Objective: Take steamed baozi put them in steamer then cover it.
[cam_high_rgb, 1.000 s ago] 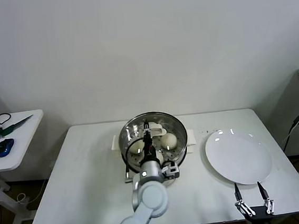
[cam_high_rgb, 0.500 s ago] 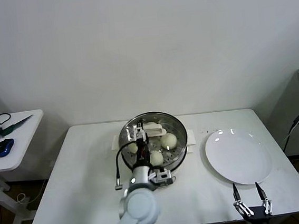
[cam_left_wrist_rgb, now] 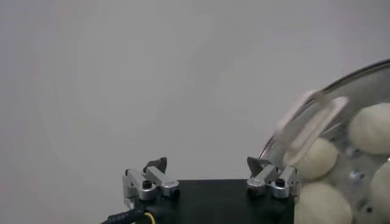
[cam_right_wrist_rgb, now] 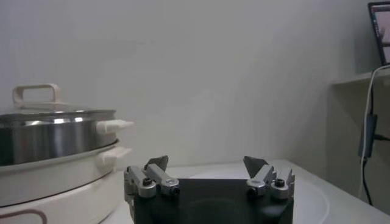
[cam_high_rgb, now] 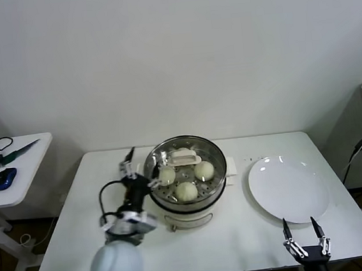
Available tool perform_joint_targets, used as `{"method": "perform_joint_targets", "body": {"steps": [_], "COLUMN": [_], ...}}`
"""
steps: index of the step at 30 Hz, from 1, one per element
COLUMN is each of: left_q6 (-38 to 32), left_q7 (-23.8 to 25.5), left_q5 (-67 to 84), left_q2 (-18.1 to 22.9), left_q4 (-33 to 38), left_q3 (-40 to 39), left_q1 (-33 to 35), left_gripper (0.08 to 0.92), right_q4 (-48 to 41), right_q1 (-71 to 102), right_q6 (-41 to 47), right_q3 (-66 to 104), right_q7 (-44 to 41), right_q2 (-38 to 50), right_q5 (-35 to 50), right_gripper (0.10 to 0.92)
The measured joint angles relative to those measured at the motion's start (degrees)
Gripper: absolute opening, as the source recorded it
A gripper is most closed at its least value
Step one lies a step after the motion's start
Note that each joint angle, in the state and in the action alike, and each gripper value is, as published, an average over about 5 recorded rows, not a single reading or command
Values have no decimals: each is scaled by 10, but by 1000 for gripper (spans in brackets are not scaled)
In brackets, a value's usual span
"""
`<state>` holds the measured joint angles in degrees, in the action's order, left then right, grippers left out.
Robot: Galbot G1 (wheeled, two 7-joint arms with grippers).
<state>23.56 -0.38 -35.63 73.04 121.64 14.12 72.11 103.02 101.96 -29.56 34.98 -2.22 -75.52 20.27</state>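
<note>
White laminate covers the counter (cam_high_rgb: 80, 222), which carries everything in the scene and stands against a plain pale wall. Largest on it is the steamer (cam_high_rgb: 189, 206), a shiny steel pot on a cream-white base, sitting near the middle of the counter toward the back edge. The cover (cam_high_rgb: 183, 149), a clear glass lid with a metal rim and a cream-white handle at its centre, sits on top of the steamer, closing it. Through the glass three steamed baozi (cam_high_rgb: 186, 191) show on the perforated tray, one toward the front and two behind it on either side; a fourth cannot be made out with certainty. To the right of the steamer, apart from it, lies a flat white plate (cam_high_rgb: 289, 189). The left hand (cam_high_rgb: 132, 167) hovers just beside the steamer's left rim, its fingers spread wide and holding nothing; the left wrist view shows the lid's edge and handle close by its fingertips with the buns underneath. The right hand (cam_high_rgb: 304, 237) is parked low at the front edge of the counter, just in front of the plate, with its fingers wide apart and nothing between them. A small side table (cam_high_rgb: 17, 170) off to the left holds a computer mouse (cam_high_rgb: 5, 178) and a few cables.
</note>
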Motion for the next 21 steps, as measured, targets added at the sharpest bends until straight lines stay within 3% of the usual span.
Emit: {"method": "perform_joint_targets", "body": {"steps": [9,21], "left_q6": [-154,-283], "left_q7": [-18,-17], "left_q5": [282,410], "left_q2": [-10,15], "left_q4": [-61,-165], "left_q3": [163,205], "left_q1": [101,158], "left_gripper": [823,823], "right_q4": [-13,-18], "right_q1": [-15,-24], "right_q6": [4,13], "right_q3": [2,2], "right_q7": [6,9], "right_q2": [7,12], "right_q5": [-10,-12], "right_gripper": [823,823]}}
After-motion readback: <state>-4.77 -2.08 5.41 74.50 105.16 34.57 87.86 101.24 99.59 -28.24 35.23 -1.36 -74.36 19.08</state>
